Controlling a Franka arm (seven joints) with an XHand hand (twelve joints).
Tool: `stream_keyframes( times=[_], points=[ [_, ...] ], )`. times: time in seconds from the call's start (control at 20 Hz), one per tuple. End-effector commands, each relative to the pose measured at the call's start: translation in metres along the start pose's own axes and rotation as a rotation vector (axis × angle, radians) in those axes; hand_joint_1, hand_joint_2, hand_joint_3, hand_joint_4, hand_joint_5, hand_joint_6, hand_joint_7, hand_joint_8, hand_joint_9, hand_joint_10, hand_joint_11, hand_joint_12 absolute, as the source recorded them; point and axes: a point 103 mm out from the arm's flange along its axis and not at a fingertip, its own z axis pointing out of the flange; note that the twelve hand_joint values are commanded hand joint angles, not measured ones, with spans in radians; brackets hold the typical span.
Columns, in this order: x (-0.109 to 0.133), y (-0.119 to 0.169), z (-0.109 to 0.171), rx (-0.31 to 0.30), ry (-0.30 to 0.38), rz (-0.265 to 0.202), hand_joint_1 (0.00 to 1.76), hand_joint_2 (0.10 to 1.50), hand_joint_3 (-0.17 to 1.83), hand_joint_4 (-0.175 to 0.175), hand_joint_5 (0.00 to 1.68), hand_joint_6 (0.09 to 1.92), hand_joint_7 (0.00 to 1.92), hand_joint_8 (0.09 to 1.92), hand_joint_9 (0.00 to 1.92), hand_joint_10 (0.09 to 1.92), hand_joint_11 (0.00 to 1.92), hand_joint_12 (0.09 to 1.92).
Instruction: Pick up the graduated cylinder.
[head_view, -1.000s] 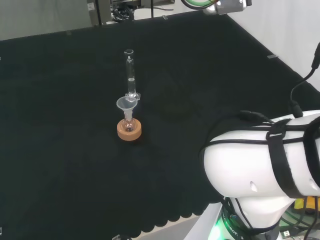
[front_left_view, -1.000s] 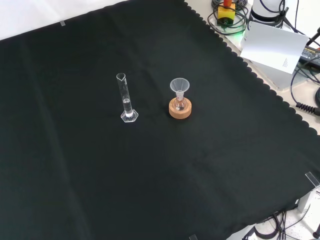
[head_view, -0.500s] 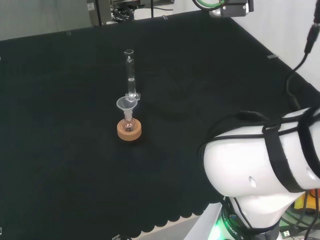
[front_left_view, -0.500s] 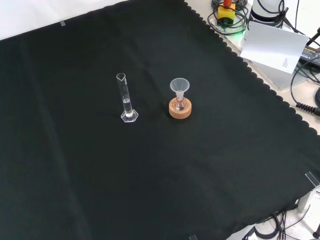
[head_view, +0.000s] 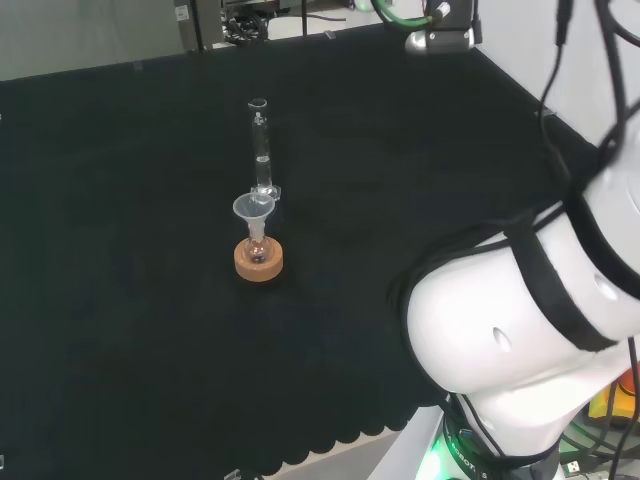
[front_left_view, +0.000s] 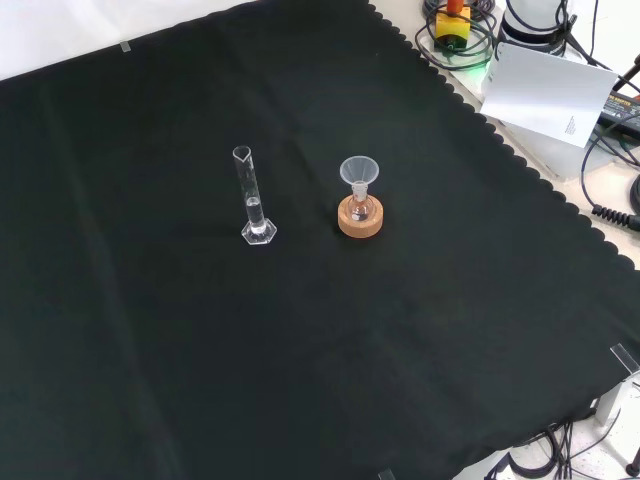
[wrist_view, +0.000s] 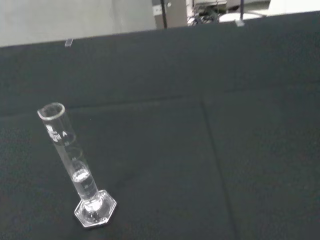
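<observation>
Head view: the graduated cylinder (head_view: 261, 148) stands upright on the black cloth (head_view: 120, 300), just behind the small flask with a funnel (head_view: 254, 210) on its cork ring (head_view: 258, 260). The arm's white link (head_view: 520, 330) bulks at the right, so the reach looks set to run leftward across the bench.

Front view: the cylinder (front_left_view: 250, 196) is left of the flask and stand (front_left_view: 360, 216), near but apart, long axis vertical, with open cloth all round.

Wrist view: the cylinder (wrist_view: 75, 170) sits ahead of the camera, some liquid low in the tube, hexagonal foot flat. Whether the hand's fingers are apart or together, I cannot tell.
</observation>
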Motion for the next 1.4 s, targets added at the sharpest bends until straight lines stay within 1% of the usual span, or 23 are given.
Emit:
stream_keyframes(
  times=[0.05, 0.2, 0.35, 0.4, 0.65, 0.8, 1.1, 1.2, 1.25, 1.35, 1.4],
  points=[
    [-0.010, 0.066, 0.046, -0.013, 0.052, -0.071, 0.17, 1.21, 0.27, -0.016, 0.28, 0.09, 0.15, 0.57, 0.31, 0.63, 0.13, 1.36],
    [-0.006, 0.073, 0.063, -0.006, 0.076, -0.088, 0.17, 1.20, 0.27, -0.016, 0.28, 0.09, 0.15, 0.58, 0.31, 0.63, 0.13, 1.36],
    [0.000, 0.078, 0.078, -0.006, 0.096, -0.123, 0.20, 1.17, 0.26, -0.016, 0.29, 0.09, 0.19, 0.59, 0.34, 0.63, 0.13, 1.36],
    [0.003, 0.079, 0.084, -0.001, 0.107, -0.135, 0.22, 1.15, 0.25, -0.017, 0.29, 0.09, 0.21, 0.60, 0.36, 0.64, 0.13, 1.37],
    [0.013, 0.083, 0.118, 0.028, 0.165, -0.165, 0.27, 1.08, 0.24, -0.017, 0.29, 0.09, 0.24, 0.61, 0.40, 0.63, 0.16, 1.37],
    [0.018, 0.086, 0.138, 0.057, 0.204, -0.173, 0.28, 1.07, 0.24, -0.016, 0.29, 0.09, 0.24, 0.61, 0.41, 0.63, 0.17, 1.37],
    [0.030, 0.088, 0.173, 0.112, 0.239, -0.174, 0.28, 1.06, 0.24, -0.012, 0.28, 0.09, 0.18, 0.59, 0.38, 0.61, 0.17, 1.37],
    [0.032, 0.087, 0.181, 0.114, 0.250, -0.175, 0.28, 1.05, 0.24, -0.011, 0.28, 0.09, 0.18, 0.59, 0.38, 0.61, 0.17, 1.37],
    [0.032, 0.086, 0.184, 0.104, 0.263, -0.174, 0.28, 1.05, 0.25, -0.011, 0.28, 0.09, 0.18, 0.59, 0.38, 0.61, 0.17, 1.37],
    [0.031, 0.085, 0.189, 0.091, 0.308, -0.178, 0.29, 1.04, 0.25, -0.009, 0.28, 0.09, 0.21, 0.61, 0.39, 0.62, 0.17, 1.37],
    [0.031, 0.084, 0.192, 0.089, 0.327, -0.188, 0.30, 1.03, 0.24, -0.008, 0.29, 0.09, 0.23, 0.61, 0.39, 0.62, 0.17, 1.37]
  ],
)
